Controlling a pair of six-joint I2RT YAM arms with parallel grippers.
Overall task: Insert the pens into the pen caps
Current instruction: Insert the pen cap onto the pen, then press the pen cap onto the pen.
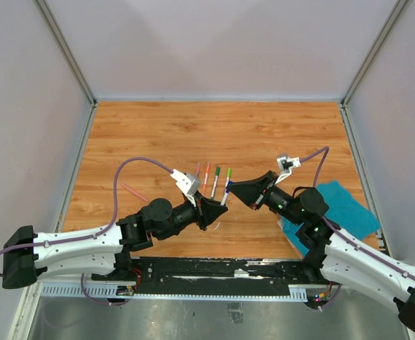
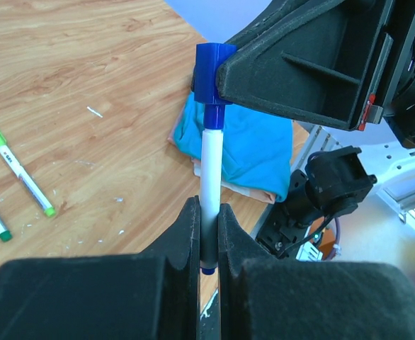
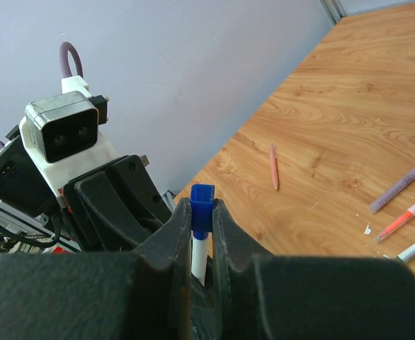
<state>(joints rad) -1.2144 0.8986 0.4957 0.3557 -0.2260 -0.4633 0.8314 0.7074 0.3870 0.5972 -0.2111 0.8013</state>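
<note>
**A:** how many pens are you counting?

**B:** six. There's a row of pens (image 1: 215, 180) on the table (image 1: 158, 134): four of them, purple, orange and two green. One pink pen (image 1: 133, 193) lies well off to their left. The blue pen (image 2: 211, 159) is up in the air, with the left gripper (image 2: 207, 219) clamped on its white barrel.

**A:** caps?

**B:** just one I can see, a blue cap (image 2: 211, 71), pinched tight in the right gripper (image 3: 202, 219). The pen's nose is at its mouth. There's also one teal cloth (image 1: 345, 205) on the right.
</note>
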